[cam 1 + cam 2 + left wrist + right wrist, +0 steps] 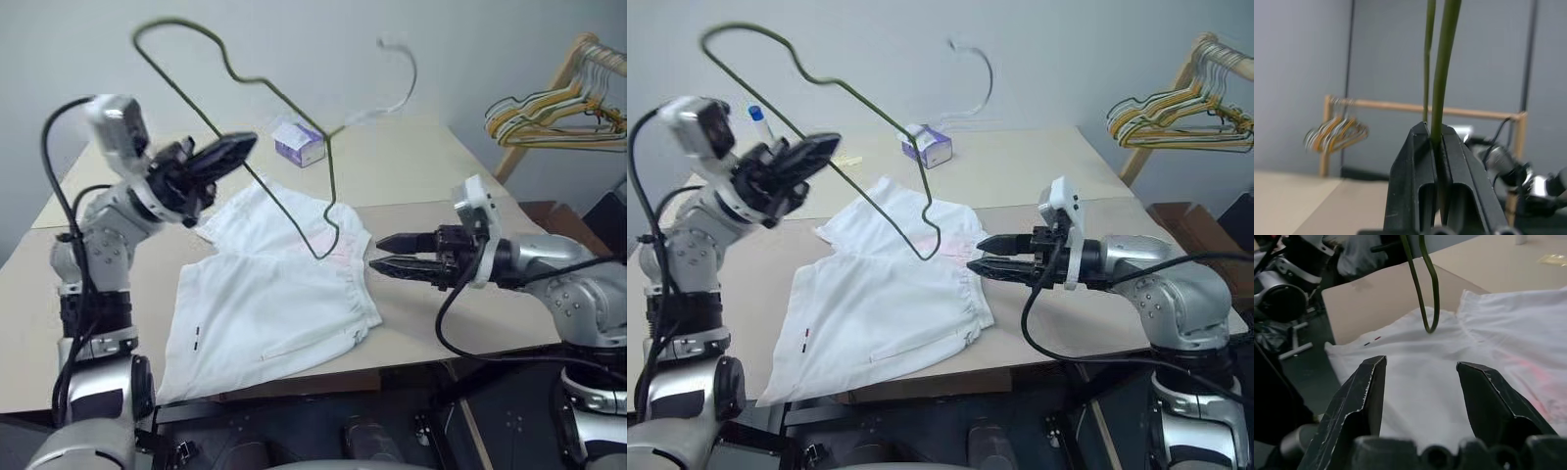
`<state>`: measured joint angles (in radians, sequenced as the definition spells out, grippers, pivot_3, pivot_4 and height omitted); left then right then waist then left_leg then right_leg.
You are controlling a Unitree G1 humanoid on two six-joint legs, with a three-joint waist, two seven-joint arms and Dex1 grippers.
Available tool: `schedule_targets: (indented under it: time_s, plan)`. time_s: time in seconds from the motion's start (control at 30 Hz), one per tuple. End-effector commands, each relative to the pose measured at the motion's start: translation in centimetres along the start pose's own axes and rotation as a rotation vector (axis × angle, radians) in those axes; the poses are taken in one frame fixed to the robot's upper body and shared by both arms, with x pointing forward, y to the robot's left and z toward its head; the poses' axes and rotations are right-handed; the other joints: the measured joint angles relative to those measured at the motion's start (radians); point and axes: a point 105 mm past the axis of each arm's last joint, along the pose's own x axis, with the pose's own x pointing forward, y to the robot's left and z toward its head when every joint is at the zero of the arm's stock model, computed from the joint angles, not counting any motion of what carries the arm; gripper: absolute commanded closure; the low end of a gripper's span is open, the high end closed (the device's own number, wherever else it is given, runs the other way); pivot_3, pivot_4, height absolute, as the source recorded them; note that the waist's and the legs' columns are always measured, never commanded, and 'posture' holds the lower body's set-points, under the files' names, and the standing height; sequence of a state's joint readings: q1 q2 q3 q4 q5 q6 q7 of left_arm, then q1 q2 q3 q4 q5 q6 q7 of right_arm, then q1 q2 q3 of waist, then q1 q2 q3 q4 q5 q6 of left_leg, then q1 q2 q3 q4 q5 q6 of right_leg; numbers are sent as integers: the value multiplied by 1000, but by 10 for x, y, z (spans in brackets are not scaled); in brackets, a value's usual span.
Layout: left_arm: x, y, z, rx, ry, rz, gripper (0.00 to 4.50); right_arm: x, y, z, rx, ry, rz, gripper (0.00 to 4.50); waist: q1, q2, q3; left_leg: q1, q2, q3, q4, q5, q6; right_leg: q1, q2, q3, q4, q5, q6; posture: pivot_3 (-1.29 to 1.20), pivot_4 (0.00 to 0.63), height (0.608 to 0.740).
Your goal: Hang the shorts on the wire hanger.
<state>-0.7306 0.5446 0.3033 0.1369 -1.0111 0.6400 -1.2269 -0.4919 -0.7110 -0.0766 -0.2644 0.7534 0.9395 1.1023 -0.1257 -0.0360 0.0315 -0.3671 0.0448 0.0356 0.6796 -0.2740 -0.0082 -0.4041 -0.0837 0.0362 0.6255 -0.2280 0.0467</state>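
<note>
The shorts lay spread flat on the table, white cloth with a gathered waistband, faint pink print and a small dark mark near one hem. The wire hanger, thin olive-grey metal, was raised and tilted, one corner hanging just above the shorts.

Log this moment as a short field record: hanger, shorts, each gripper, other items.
wire hanger: lifted above the table, lower corner hanging just over the shorts
shorts: spread flat on the table, not on the hanger
left gripper: shut on the wire hanger
right gripper: open, empty, beside the waistband edge
tissue box: on the table beyond the shorts
bunched hangers: on a wooden rack at right
</note>
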Motion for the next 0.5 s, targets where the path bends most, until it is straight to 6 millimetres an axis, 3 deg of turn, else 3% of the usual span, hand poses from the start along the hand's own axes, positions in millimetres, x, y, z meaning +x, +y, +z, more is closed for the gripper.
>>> schedule_targets:
  time_s: [0.03, 0.2, 0.3, 0.4, 0.5]
  plan:
    - [0, -7, 22, 15, -90, -60, 4500, 15, 0, 3, -11, -10, 59, 1704, -1, 0, 0, 0, 0, 0, 0, 0, 0, 0, 0, 0, 0, 0, 0, -87, 0, 740]
    - [4, -11, 15, 13, -75, -74, 4500, 35, -2, 10, -20, -46, 90, 1704, 6, 0, 0, 0, 2, 0, 0, 0, 0, 0, 2, 0, 1, 0, 0, -71, 0, 740]
    - [5, -11, 9, 6, -67, -70, 4500, 43, -2, 20, -65, -70, 97, 1140, 13, 0, 0, -1, 2, -1, 0, 0, 0, -1, 2, 0, 1, 0, 0, -67, 0, 740]
    - [5, -11, 7, 3, -68, -66, 4500, 47, -2, 26, -84, -78, 99, 108, 19, 0, 0, -1, 2, -1, 0, 0, 0, -1, 2, 0, 1, 1, 1, -64, 0, 740]
    - [5, -10, 7, 5, -71, -61, 4500, 51, -5, 30, -66, -81, 92, 48, 26, 0, 0, -1, 2, -1, 0, 0, 0, -1, 2, 0, 1, 1, 0, -67, 0, 740]
